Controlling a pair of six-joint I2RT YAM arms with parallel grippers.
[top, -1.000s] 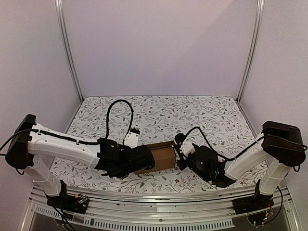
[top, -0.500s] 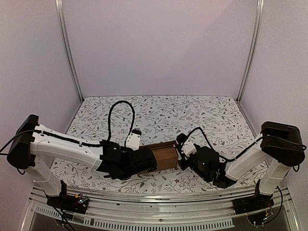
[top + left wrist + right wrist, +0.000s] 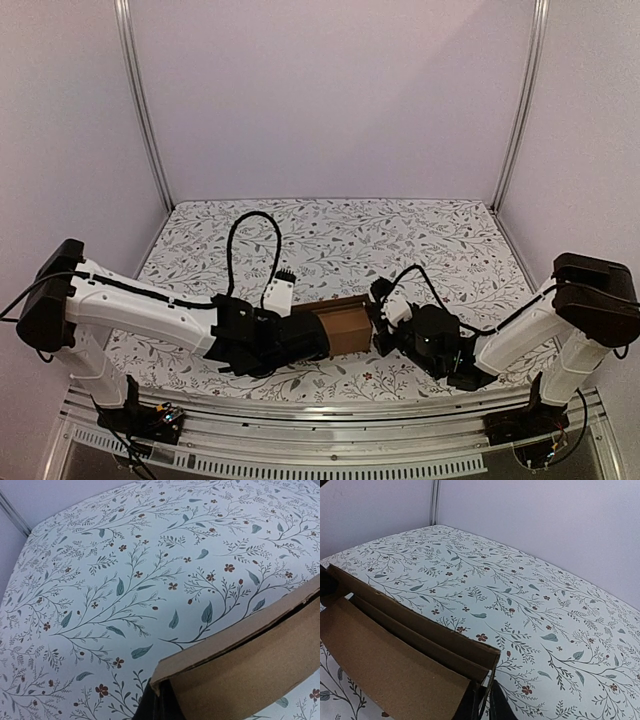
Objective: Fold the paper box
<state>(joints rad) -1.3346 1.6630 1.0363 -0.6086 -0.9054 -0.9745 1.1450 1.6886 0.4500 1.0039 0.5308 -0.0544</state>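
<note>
The plain brown cardboard paper box (image 3: 342, 326), an elongated, partly folded shell with its long top open, sat at the lower centre of the overhead view, spanned between the two arms above the white floral-patterned tabletop (image 3: 330, 235). In the wrist views its thin walls showed doubled layers and raw edges, so it would likely be light, stiff along the panels but quick to crease or spring back at the scored folds, and a little slick on its faces. The short end walls looked the best place to hold it, with the long flaps left free to tuck.

The left gripper (image 3: 310, 338) was closed tight at the box's left end, its dark fingers (image 3: 156, 708) meeting the lower corner of a wall, apparently pinching it. The right gripper (image 3: 377, 326) stood at the right end with its fingers (image 3: 499, 707) narrow, a sliver of gap between them, and the box's corner edge ran down into that gap (whether it gripped firmly I could not tell).

Nothing else lay on the tabletop; only the black looping cable (image 3: 245, 225) of the left arm rose above and left of the box; the purple walls stood well apart.
</note>
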